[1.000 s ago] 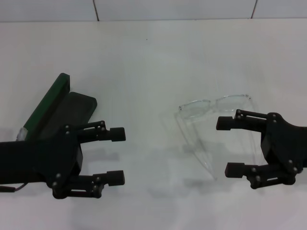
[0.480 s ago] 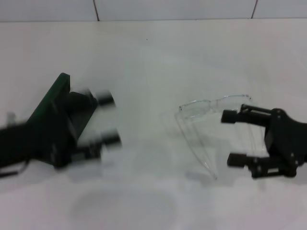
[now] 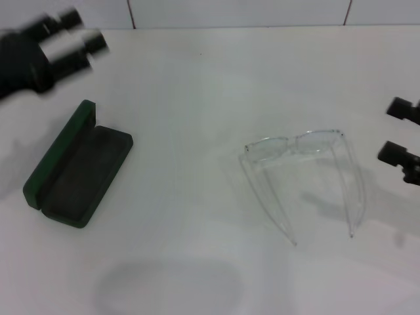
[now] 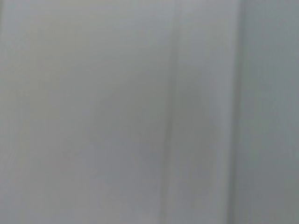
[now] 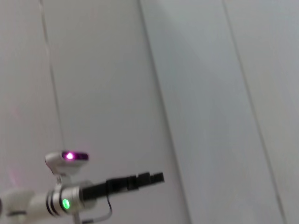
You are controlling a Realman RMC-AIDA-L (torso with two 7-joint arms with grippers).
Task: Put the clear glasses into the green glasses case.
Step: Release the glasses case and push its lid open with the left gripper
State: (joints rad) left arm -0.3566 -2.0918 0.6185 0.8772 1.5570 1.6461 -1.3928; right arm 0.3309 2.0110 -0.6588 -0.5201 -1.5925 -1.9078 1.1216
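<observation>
1. The black left gripper (image 3: 77,31) hangs at the far left corner of the white table (image 3: 197,85), blurred, its two fingers parted and empty.
2. The black right gripper (image 3: 401,130) shows only its two fingertips at the right edge, spread apart and holding nothing.
3. The dark green rectangular hard-shell glasses case (image 3: 79,165) lies open on the left side of the table (lid raised along its far-left edge).
4. The transparent colourless plastic glasses (image 3: 302,170) rest right of centre, temple arms unfolded toward the robot, well apart from the case.
</observation>
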